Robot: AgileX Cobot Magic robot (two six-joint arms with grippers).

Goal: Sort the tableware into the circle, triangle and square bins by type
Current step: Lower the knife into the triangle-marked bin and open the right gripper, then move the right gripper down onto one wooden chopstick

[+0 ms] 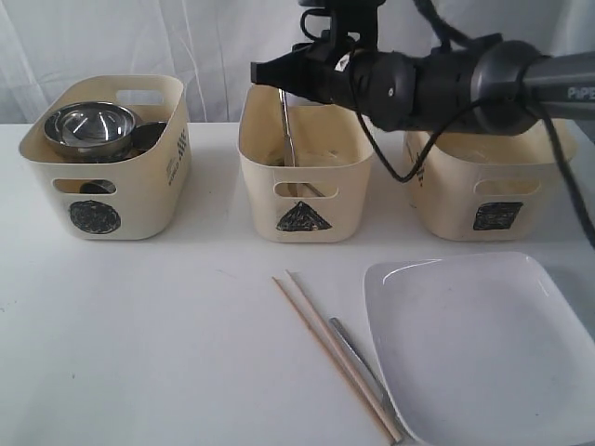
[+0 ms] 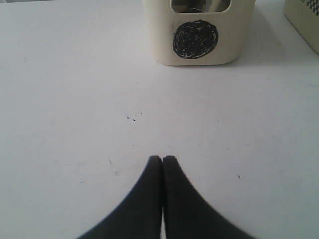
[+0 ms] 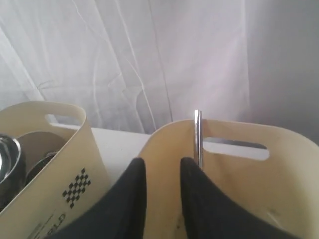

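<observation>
My right gripper (image 1: pixel 257 71) (image 3: pixel 163 162) hangs open over the triangle bin (image 1: pixel 305 177) (image 3: pixel 234 189) with nothing between its fingers. A thin steel utensil (image 1: pixel 284 125) (image 3: pixel 198 137) stands in that bin beside one finger, leaning on the back wall. The circle bin (image 1: pixel 107 186) (image 2: pixel 234 35) holds steel bowls (image 1: pixel 90 128). At the right stands the square bin (image 1: pixel 483 186). Two pale chopsticks (image 1: pixel 325 353), a flat steel piece of cutlery (image 1: pixel 358 358) and the white square plate (image 1: pixel 483 344) lie at the table's front. My left gripper (image 2: pixel 163 158) is shut and empty above bare table, facing the circle bin.
A white curtain (image 1: pixel 139 37) hangs behind the three bins. The right arm (image 1: pixel 465 84) reaches across above the square bin. The cutlery lies close against the plate's left edge, touching the chopsticks near the front.
</observation>
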